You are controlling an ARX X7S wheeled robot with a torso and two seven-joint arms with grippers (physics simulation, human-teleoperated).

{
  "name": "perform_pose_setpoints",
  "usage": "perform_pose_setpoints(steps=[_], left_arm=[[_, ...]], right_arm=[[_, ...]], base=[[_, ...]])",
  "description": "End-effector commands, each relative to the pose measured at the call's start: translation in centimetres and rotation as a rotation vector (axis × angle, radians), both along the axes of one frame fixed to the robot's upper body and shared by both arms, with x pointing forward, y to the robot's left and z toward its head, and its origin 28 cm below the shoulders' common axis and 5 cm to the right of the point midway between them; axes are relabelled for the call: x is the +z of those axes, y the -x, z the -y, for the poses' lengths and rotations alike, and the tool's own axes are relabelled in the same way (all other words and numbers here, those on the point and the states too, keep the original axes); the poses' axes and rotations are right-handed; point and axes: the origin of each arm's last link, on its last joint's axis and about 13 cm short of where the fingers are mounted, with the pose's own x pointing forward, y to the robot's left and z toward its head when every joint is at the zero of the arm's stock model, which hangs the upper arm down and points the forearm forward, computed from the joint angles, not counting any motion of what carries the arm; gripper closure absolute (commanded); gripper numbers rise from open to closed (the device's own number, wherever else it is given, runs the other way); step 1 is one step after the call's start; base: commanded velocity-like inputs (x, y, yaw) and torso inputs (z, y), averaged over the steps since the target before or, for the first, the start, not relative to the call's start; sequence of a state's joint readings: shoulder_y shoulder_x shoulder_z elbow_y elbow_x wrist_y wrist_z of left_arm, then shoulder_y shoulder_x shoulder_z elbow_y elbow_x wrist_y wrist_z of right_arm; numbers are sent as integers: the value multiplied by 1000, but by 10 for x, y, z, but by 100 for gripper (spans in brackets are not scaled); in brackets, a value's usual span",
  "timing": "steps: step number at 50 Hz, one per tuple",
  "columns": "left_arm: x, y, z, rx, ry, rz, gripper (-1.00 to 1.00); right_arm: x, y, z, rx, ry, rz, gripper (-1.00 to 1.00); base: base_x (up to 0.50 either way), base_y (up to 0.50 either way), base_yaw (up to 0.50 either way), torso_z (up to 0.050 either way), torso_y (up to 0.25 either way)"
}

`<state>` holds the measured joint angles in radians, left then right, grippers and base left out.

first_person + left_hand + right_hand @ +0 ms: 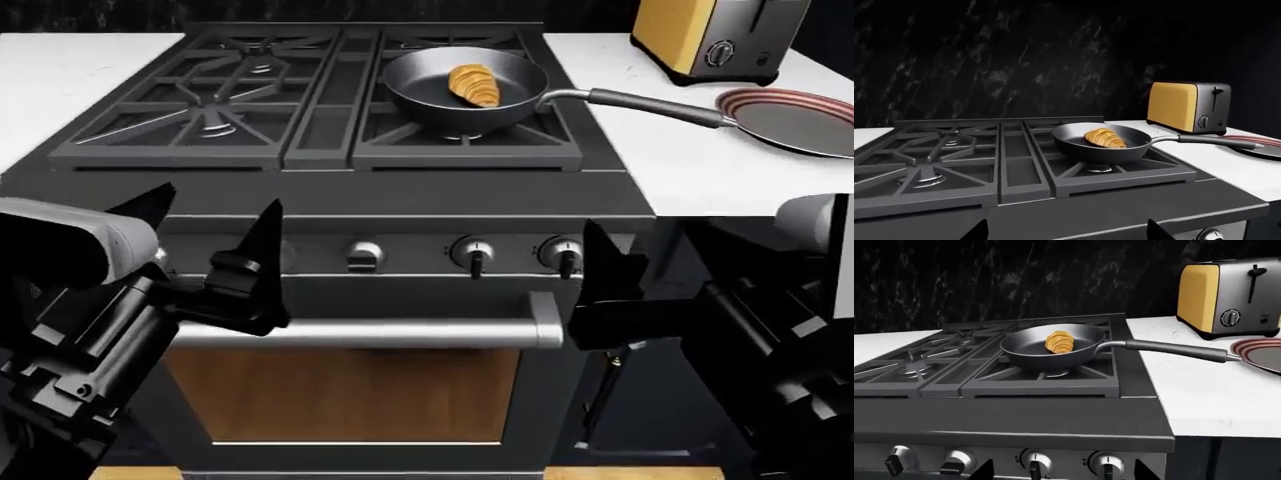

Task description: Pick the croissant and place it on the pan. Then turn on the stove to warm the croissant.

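Here we see the croissant (pixel 474 84) lying in the pan (pixel 427 100) on the stove (pixel 334 190), upper centre; left gripper (pixel 214 235) and right gripper (pixel 601 270) hang spread, empty, before the knobs (pixel 471 253)

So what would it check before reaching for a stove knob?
1. Croissant in the pan: ok.
2. Pan sits on the stove front right burner: ok.
3. Left gripper empty, jaws open: ok.
4. Right gripper empty: ok; jaws open: ok.
5. Knobs unobstructed: ok.
6. Which knob feeds that burner: cannot tell.
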<state>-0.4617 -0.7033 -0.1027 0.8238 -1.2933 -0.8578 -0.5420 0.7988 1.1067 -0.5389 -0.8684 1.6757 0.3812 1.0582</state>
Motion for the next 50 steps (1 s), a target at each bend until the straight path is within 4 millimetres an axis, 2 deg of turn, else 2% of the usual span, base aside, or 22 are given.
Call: perform_pose_setpoints(steps=[1,50], left_arm=[[-1,1,0,1,7,7,-100],[-4,-7,1,-3,53,-8,-100]], right_arm=[[-3,2,1,-10,-18,4,-100],[-8,-4,3,-55,19,-4,-100]], base=[[0,0,0,-50,0],[0,0,0,-50,0]])
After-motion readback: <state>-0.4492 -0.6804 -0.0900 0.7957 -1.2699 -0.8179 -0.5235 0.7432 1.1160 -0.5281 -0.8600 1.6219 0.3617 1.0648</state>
